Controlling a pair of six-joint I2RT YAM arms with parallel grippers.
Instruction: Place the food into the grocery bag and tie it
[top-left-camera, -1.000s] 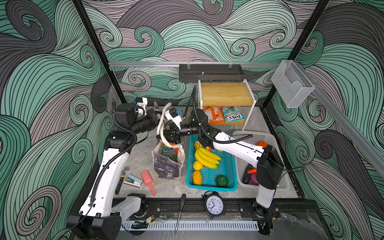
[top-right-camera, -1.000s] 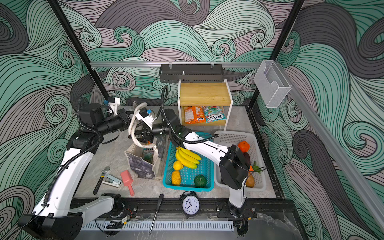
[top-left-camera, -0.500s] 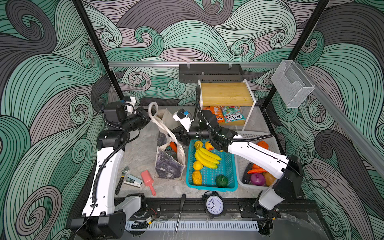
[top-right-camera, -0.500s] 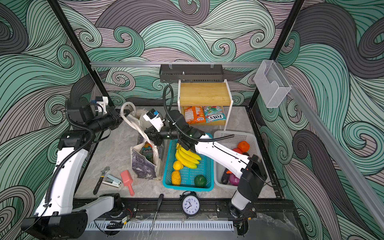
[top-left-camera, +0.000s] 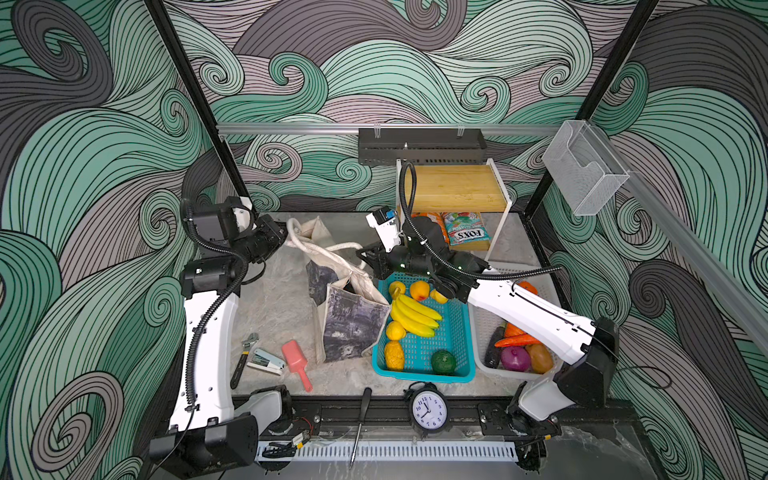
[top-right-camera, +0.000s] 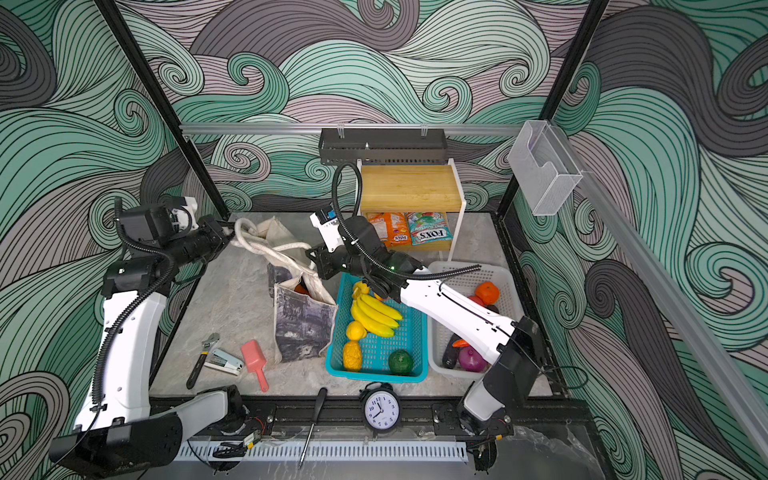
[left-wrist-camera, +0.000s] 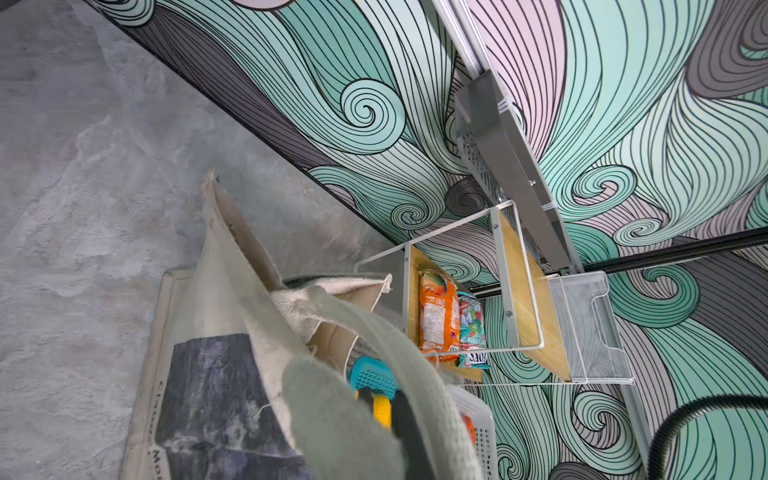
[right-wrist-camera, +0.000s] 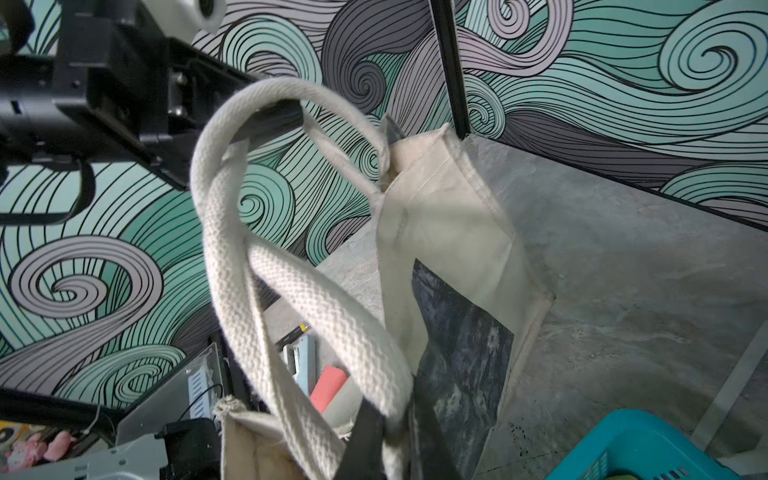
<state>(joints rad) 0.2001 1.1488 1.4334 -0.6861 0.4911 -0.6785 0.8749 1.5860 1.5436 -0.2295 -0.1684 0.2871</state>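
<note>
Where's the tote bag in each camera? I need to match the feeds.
Top view: tote bag mid-table, left of the teal basket.
Top view: mid-table, left of that basket.
Left wrist: close up, print and lettering showing.
Right wrist: close up, handles looped in front.
Shared landmark: the teal basket, also in left wrist and right wrist.

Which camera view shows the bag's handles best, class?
Right wrist: the handles fill the frame, sharp, with weave and crossing visible. Both top views show them small and distant. Left wrist shows only a blurred strap near the lens.
</note>
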